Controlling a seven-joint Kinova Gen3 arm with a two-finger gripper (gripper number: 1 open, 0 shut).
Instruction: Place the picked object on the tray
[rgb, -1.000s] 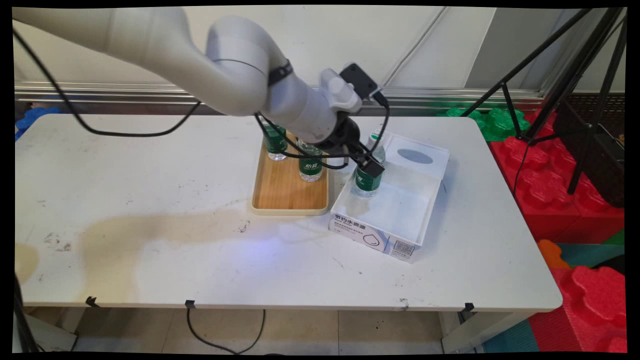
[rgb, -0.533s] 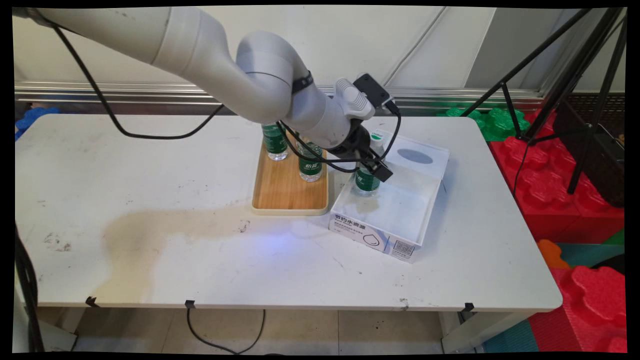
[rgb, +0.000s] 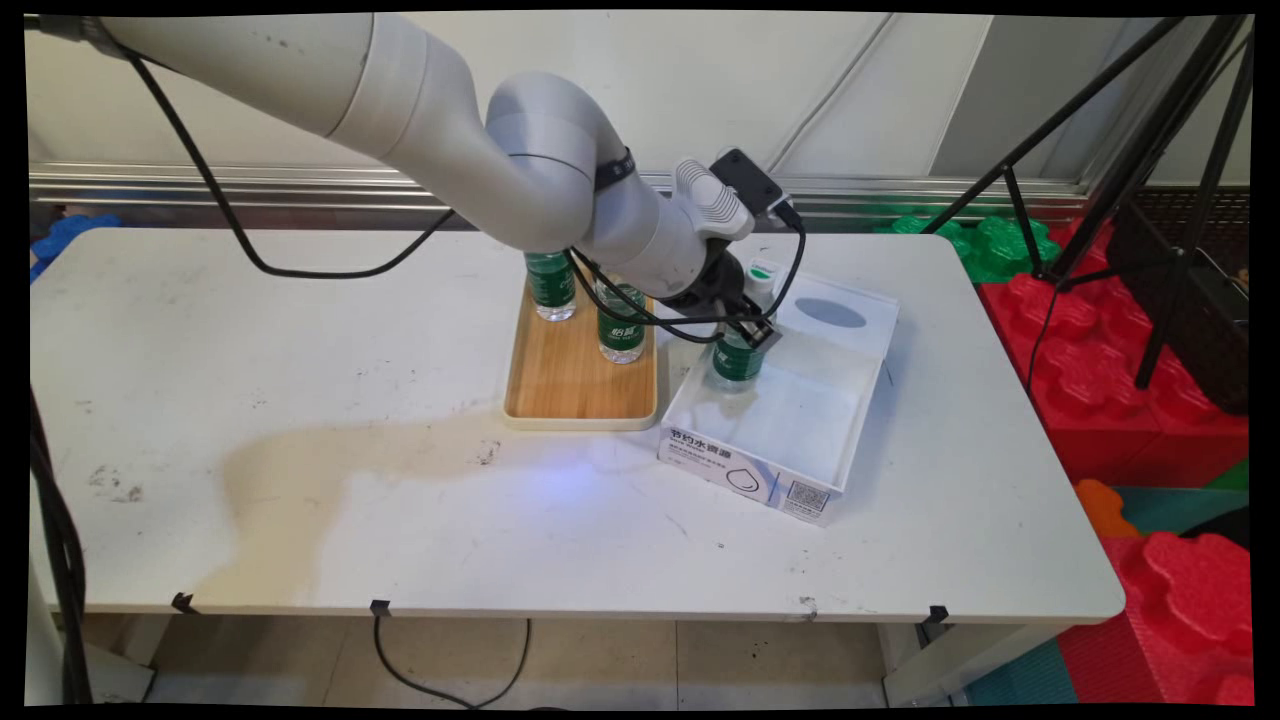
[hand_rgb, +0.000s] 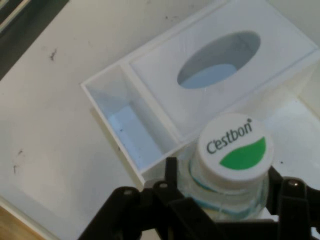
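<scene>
The white table (rgb: 300, 400) has lots of open surface on its left half. The wooden tray (rgb: 578, 385) with two green-label bottles (rgb: 621, 325) sits just beside the white box (rgb: 800, 430). The hand view shows the Cestbon cap (hand_rgb: 235, 150) and the box's oval cutout. The gripper (rgb: 755, 335) is closed around a bottle (rgb: 738, 358) standing in the box's far left corner.
</scene>
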